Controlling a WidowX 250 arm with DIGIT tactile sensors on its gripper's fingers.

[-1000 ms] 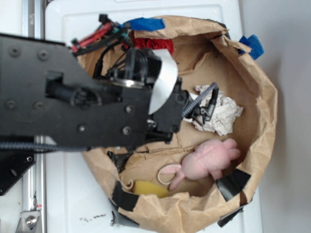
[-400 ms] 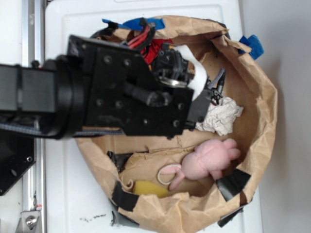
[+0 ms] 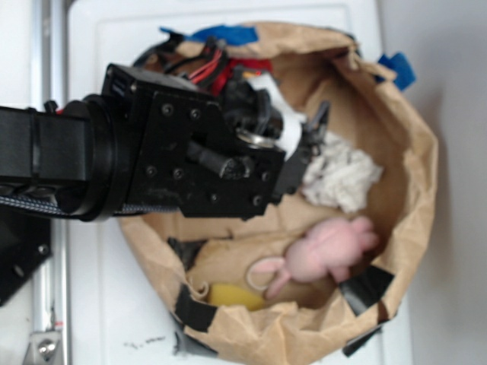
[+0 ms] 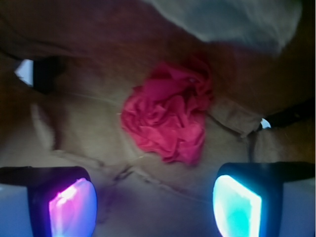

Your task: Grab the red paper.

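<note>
The white surface (image 3: pixel 106 319) is carrying a wide, crumpled brown paper bag (image 3: pixel 411 175) lying open toward the camera, its rim patched with strips of black tape (image 3: pixel 365 287) and blue tape (image 3: pixel 225 33). The black robot arm (image 3: pixel 152 163) is reaching in from the left in the exterior view and covering much of the bag's upper left part. Inside the bag, a white crumpled paper ball (image 3: pixel 341 173) is sitting toward the right, just beside the arm's front end. Below it, a pink plush bunny (image 3: pixel 323 249) is lying on the bag's floor, and a yellow object (image 3: pixel 236 295) is resting near the lower rim, partly hidden.

In the wrist view, the red paper (image 4: pixel 168 117) is lying on the brown bag floor, ruffled and bunched, ahead of the claw (image 4: pixel 155 202) and between the lines of its two fingers, not touching either. The claw is standing open, with a wide gap between the pads: the left pad (image 4: pixel 71 207) is glowing purple-pink and the right pad (image 4: pixel 236 205) is glowing cyan. Nothing is being held. In the exterior view the red paper is partly hidden behind the arm.
</note>
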